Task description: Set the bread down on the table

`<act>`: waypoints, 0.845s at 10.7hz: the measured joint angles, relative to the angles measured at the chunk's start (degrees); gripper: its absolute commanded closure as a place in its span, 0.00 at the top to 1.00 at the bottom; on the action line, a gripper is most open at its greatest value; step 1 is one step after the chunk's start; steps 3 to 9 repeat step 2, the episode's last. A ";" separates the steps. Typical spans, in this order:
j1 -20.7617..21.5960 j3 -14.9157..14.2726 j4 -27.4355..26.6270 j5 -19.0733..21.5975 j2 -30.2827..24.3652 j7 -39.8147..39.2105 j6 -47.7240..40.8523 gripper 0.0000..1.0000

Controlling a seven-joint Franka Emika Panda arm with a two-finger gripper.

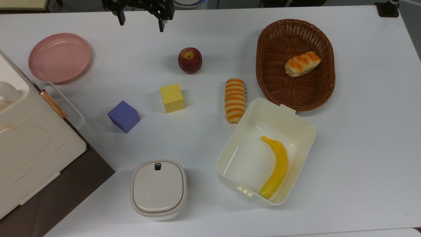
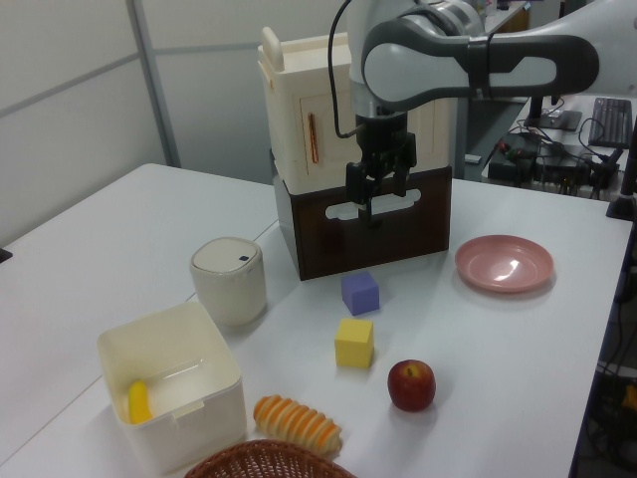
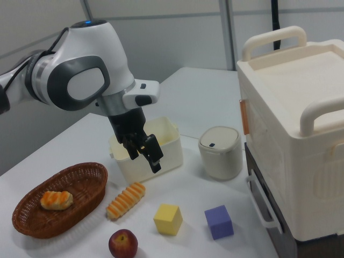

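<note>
White tabletop is what you see under everything: the table [image 1: 361, 148] is big, flat and plain. Your long bread [image 1: 234, 100] lies flat on it, striped side up, out of the basket. You can see its orange and cream ridges from the right view too [image 3: 126, 200].

Look just beside the bread. One end nearly touches the corner of the cream box [image 1: 297, 120], and a yellow banana [image 1: 276, 167] lies inside that box. On the top view's right of the bread sits the brown basket [image 1: 263, 49], with a shorter roll [image 1: 302, 64] in it.

On the top view's left of the bread you find a yellow block [image 1: 172, 97], then a purple block [image 1: 123, 116]. A red apple [image 1: 189, 60] sits near them. The pink plate [image 1: 59, 57] is well apart from the bread.

Your gripper [image 1: 140, 23] is up in the air, far from the bread. Its two fingers [image 1: 161, 24] are spread apart and hold nothing. In the left view it [image 2: 376, 205] hangs in front of the tall cream case [image 2: 299, 110].
</note>
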 measured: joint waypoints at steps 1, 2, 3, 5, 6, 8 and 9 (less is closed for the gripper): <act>0.47 0.01 0.00 -0.77 0.03 0.87 0.00 1.00; 0.64 0.03 0.01 -0.97 0.03 1.16 0.00 1.00; 0.64 0.03 0.01 -0.97 0.03 1.16 0.00 1.00; 0.64 0.03 0.01 -0.97 0.03 1.16 0.00 1.00; 0.64 0.03 0.01 -0.97 0.03 1.16 0.00 1.00; 0.64 0.03 0.01 -0.97 0.03 1.16 0.00 1.00; 0.64 0.03 0.01 -0.97 0.03 1.16 0.00 1.00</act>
